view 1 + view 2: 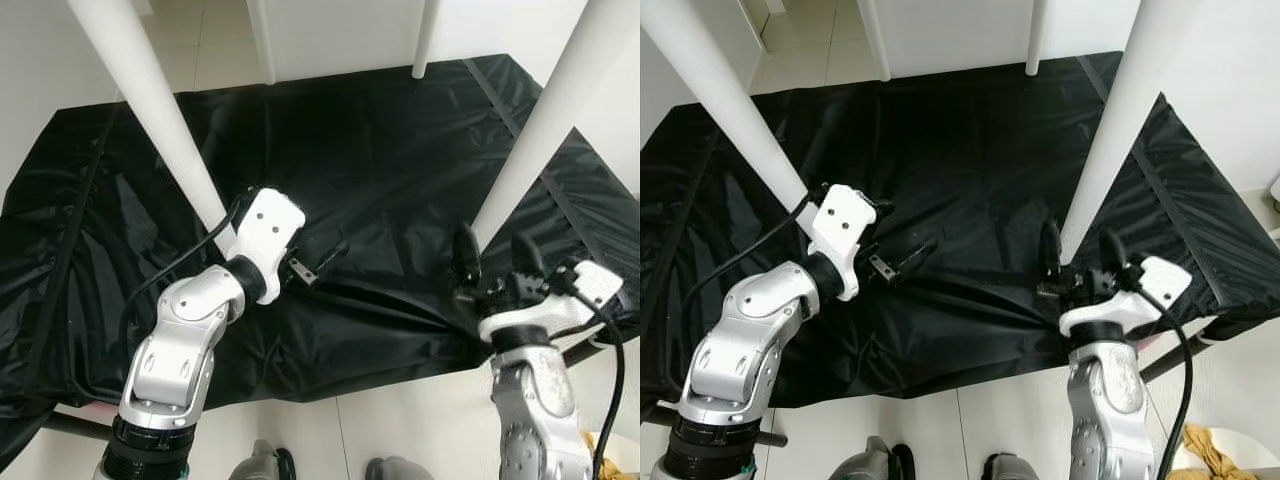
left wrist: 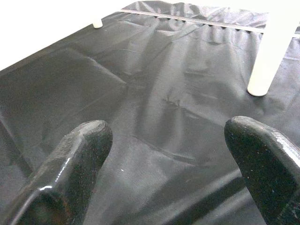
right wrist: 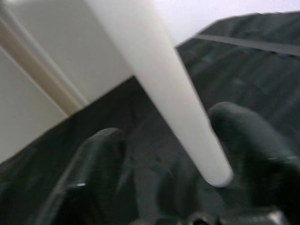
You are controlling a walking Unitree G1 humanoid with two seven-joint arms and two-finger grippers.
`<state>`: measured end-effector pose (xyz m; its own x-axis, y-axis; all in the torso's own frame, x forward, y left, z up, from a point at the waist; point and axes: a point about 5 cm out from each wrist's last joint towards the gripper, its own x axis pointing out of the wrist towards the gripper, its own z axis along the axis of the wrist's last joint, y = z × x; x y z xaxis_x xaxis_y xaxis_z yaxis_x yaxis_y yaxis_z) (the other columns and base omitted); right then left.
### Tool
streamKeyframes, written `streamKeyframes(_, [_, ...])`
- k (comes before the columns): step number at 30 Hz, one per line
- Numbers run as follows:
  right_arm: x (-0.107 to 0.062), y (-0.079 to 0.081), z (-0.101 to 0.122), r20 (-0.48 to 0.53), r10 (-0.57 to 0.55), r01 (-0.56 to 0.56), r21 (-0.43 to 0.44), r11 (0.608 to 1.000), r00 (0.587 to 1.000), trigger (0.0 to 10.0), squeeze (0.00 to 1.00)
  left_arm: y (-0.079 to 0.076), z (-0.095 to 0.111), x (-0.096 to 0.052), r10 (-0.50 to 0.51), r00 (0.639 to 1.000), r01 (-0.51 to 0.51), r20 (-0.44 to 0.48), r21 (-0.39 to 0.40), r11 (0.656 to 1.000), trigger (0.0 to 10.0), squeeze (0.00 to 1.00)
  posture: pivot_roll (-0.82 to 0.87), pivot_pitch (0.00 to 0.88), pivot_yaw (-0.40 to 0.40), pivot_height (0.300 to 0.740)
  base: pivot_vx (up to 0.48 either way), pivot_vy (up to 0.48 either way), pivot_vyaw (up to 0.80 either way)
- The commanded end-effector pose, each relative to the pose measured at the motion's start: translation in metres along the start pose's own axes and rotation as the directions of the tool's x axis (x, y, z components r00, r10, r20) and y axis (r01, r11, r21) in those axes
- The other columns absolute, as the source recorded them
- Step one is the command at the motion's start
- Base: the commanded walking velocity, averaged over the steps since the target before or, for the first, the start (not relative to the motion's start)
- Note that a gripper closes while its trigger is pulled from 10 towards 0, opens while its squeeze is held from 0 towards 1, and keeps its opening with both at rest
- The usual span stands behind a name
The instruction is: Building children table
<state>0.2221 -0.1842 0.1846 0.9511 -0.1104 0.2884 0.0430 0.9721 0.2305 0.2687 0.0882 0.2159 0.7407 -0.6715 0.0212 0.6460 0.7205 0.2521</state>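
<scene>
Four white table legs stand with their ends on a black cloth: a near left leg, a near right leg, and two far legs. My left gripper is open and empty. It hovers low over the cloth just right of the near left leg's foot, pointing across toward the near right leg. My right gripper is open, with one black finger on each side of the near right leg's foot. I cannot tell whether those fingers touch the leg.
The cloth's front edge hangs close before my body, with pale tiled floor below it. A yellow rag lies on a round white surface at the lower right. White walls stand behind and at the right.
</scene>
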Motion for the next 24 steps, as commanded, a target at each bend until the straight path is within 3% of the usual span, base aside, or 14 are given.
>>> streamKeyframes(1, [-0.003, 0.001, -0.008, -0.033, -0.019, 0.02, 0.019, 1.0, 0.999, 0.0, 0.0, 0.001, -0.004, -0.001, 0.052, 0.999, -0.052, -0.007, -0.008, 0.999, 10.0, 0.0, -0.06, 0.125, 0.072, 0.74, 0.0, 0.0, 0.0])
streamKeyframes(8, [0.0, -0.007, -0.02, -0.081, -0.032, 0.029, -0.035, 0.999, 0.996, 0.0, 0.0, -0.001, -0.007, -0.002, 0.066, 0.998, -0.066, -0.018, -0.007, 0.998, 10.0, 0.0, -0.05, 0.125, 0.053, 0.74, 0.0, 0.0, 0.0])
streamKeyframes(9, [0.004, -0.008, -0.021, -0.085, -0.033, 0.029, -0.055, 0.998, 0.996, 10.0, 0.0, -0.001, -0.008, -0.003, 0.071, 0.997, -0.071, -0.022, -0.003, 0.997, 10.0, 0.0, -0.05, 0.127, 0.049, 0.74, 0.0, 0.0, 0.0])
streamKeyframes(12, [0.01, -0.009, -0.021, -0.084, -0.035, 0.029, -0.071, 0.997, 0.996, 9.4, 0.0, -0.002, -0.01, -0.005, 0.073, 0.997, -0.073, -0.033, 0.002, 0.997, 10.0, 0.0, -0.04, 0.128, 0.039, 0.74, 0.0, 0.0, 0.0])
streamKeyframes(13, [0.016, -0.011, -0.021, -0.078, -0.045, 0.038, -0.083, 0.996, 0.996, 10.0, 0.0, -0.003, -0.011, -0.007, 0.075, 0.996, -0.074, -0.038, 0.005, 0.997, 10.0, 0.0, -0.03, 0.129, 0.03, 0.74, 0.0, 0.0, 0.0])
streamKeyframes(18, [0.023, -0.013, -0.021, -0.073, -0.051, 0.044, -0.091, 0.995, 0.996, 10.0, 0.0, -0.003, -0.013, -0.009, 0.081, 0.996, -0.081, -0.045, 0.01, 0.997, 10.0, 0.0, -0.03, 0.128, 0.023, 0.74, 0.0, 0.0, 0.0])
streamKeyframes(21, [0.046, -0.014, -0.021, -0.063, -0.016, 0.01, -0.089, 0.996, 0.998, 10.0, 0.0, -0.003, -0.019, -0.015, 0.11, 0.991, -0.11, -0.07, 0.005, 0.994, 10.0, 0.0, -0.01, 0.122, 0.003, 0.74, 0.0, 0.0, 0.0])
streamKeyframes(24, [0.058, -0.016, -0.022, -0.063, 0.008, -0.014, -0.096, 0.995, 0.998, 10.0, 0.0, -0.003, -0.021, -0.017, 0.123, 0.989, -0.123, -0.076, 0.011, 0.992, 10.0, 0.0, -0.01, 0.115, -0.01, 0.74, 0.0, 0.0, 0.0])
